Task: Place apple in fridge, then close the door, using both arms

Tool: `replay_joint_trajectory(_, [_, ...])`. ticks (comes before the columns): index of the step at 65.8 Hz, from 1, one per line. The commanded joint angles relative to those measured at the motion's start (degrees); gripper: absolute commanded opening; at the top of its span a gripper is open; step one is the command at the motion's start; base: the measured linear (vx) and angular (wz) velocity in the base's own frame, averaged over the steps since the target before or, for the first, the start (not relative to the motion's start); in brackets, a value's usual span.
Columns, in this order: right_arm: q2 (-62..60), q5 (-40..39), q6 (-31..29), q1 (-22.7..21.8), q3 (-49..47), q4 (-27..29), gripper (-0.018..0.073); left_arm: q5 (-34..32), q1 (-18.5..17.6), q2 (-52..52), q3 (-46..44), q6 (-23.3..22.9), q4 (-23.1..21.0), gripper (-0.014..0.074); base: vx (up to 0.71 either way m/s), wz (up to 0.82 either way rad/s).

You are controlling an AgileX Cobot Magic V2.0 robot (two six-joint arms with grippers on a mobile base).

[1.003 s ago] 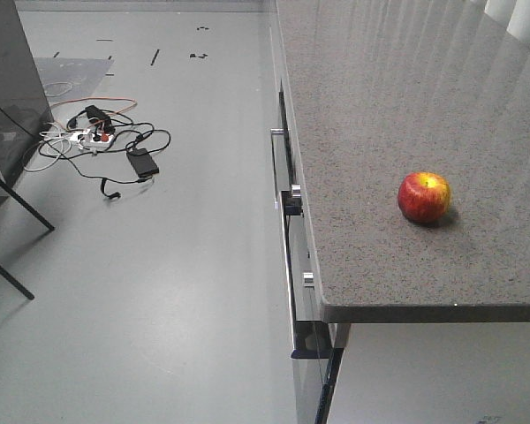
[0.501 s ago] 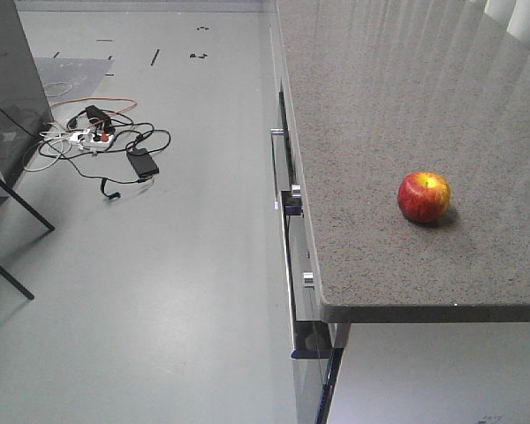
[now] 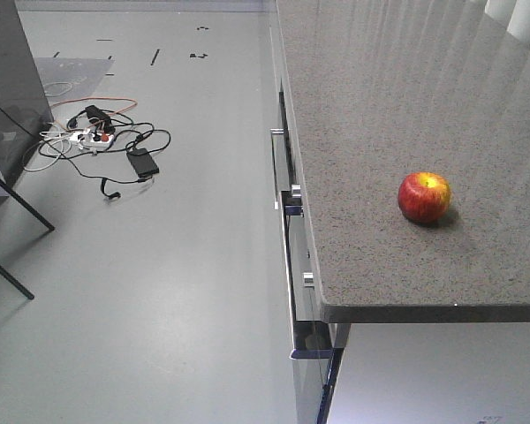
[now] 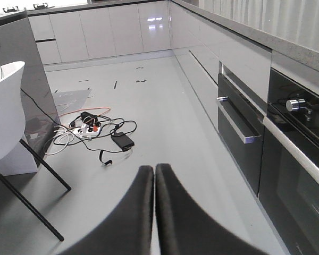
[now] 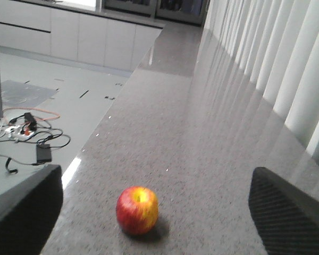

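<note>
Speckled grey stone countertop (image 3: 380, 106) bearing small round red-yellow apple (image 3: 424, 196); right gripper (image 5: 155, 175) spread wide, left gripper (image 4: 154, 178) pressed together

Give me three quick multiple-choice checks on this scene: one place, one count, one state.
1. Where is the apple? A) on the floor B) on the countertop C) in a gripper
2. How many apples show? A) one B) two C) three
3. The left gripper is: A) wide open B) shut and empty C) holding fruit

Answers: 1 B, it rests on the speckled grey top; 2 A, no view shows more than one; 3 B, its fingers meet with nothing between them.
</note>
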Motion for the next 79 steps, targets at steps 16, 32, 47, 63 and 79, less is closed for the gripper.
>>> replay_joint_trajectory(16, [17.4,2.9,-3.0,0.0,-16.9,2.5,0.0696,-4.1,0.1,-0.4,0.8,-0.5,0.1,-0.0006,0.0,0.0])
replay_joint_trajectory(32, [33.9,9.5,-3.0,0.0,-29.5,4.7,0.0687,-4.1,0.1,-0.4,0.8,-0.5,0.1,-0.0006,0.0,0.0])
replay_joint_trajectory(47, [47.2,9.8,-2.8,0.0,-35.6,7.9,0.0685,-4.1,0.1,-0.4,0.8,-0.5,0.1,-0.0006,0.0,0.0])
replay_joint_trajectory(63, [59.1,10.9,-2.5,0.0,-41.7,8.6,0.0681,-4.1,0.1,-0.4,0.8,-0.5,0.1,-0.0006,0.0,0.0])
replay_joint_trajectory(79, [66.2,10.1,-2.1,0.0,-44.1,8.3,0.0675,-4.1,0.1,-0.4,0.8,-0.5,0.1,-0.0006,0.0,0.0])
